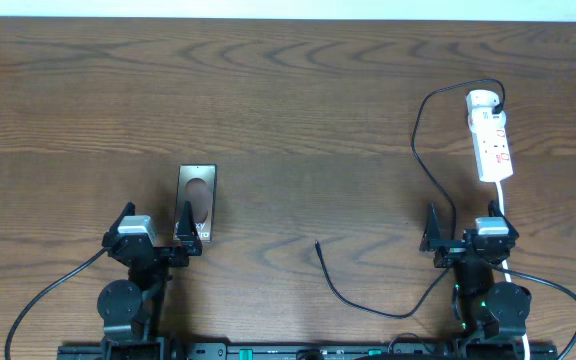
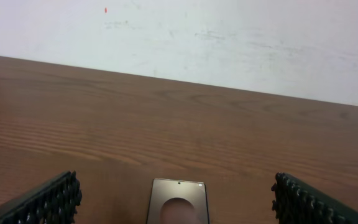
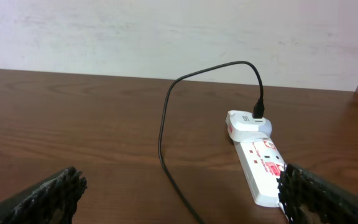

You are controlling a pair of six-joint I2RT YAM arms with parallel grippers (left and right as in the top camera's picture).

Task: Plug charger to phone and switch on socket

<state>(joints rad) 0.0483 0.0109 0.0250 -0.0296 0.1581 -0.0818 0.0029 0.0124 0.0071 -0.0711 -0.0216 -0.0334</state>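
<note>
The phone (image 1: 196, 201) lies flat on the wooden table, grey-brown with a dark oval mark, just ahead of my left gripper (image 1: 156, 238). In the left wrist view the phone (image 2: 178, 203) sits between the wide-open fingers (image 2: 178, 208). The white power strip socket (image 1: 489, 136) lies at the right rear, with a white adapter plugged into its far end. The thin black charger cable (image 1: 430, 160) runs from that adapter down to a free plug tip (image 1: 317, 244) on the table. My right gripper (image 1: 468, 240) is open and empty; the right wrist view shows the cable (image 3: 165, 149) and the socket (image 3: 261, 169) ahead of the open fingers (image 3: 182, 202).
The socket's white cord (image 1: 505, 205) runs back toward the right arm base. A white wall stands behind the table's far edge (image 2: 179, 84). Black arm cables trail off the front edge at both sides.
</note>
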